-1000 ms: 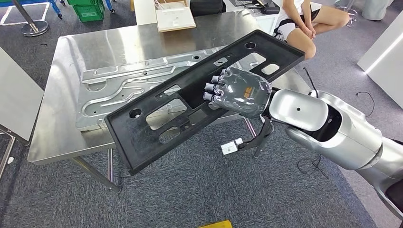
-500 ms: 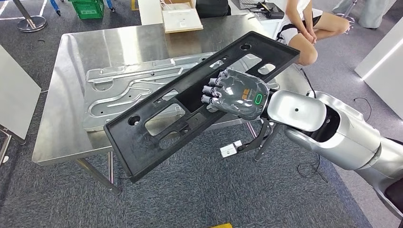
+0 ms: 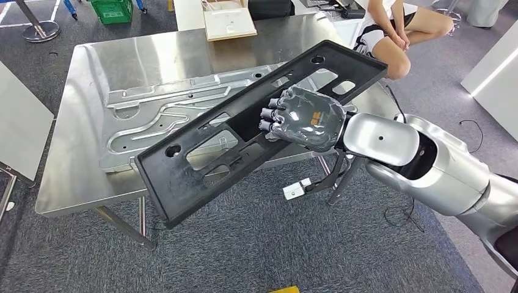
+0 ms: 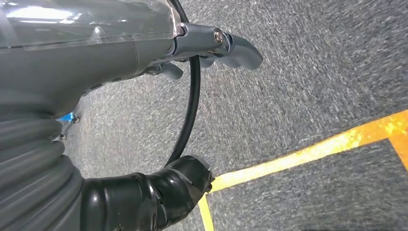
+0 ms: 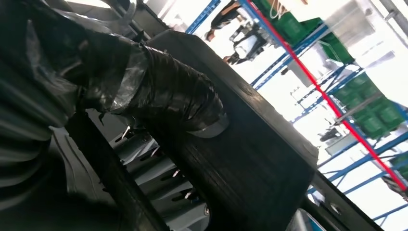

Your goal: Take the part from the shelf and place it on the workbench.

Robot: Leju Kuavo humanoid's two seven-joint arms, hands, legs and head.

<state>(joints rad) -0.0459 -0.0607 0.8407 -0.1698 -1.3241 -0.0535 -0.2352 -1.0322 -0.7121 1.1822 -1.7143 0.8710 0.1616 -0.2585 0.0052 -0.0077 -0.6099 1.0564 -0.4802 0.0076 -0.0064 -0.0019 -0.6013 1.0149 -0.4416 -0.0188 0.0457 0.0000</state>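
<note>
Head view: black part (image 3: 244, 128) was held by the right hand (image 3: 305, 119), fingers (image 3: 270, 114) hooked through a central cutout. Long axis was set diagonally, lower left to upper right of frame, upper end over the steel workbench (image 3: 85, 73), lower end past its near edge, above a stamped metal panel (image 3: 153, 107). Versus 0.5 s ago, little changed; the whole picture was shifted slightly. Left hand (image 4: 211, 45) was seen above carpet, nothing held, fingers nearly straight.

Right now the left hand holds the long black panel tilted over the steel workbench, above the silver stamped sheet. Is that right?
Not quite: it is the right hand that holds the black panel, as the head view shows. The rest stands: the panel is tilted over the steel workbench, above the silver stamped sheet.
</note>
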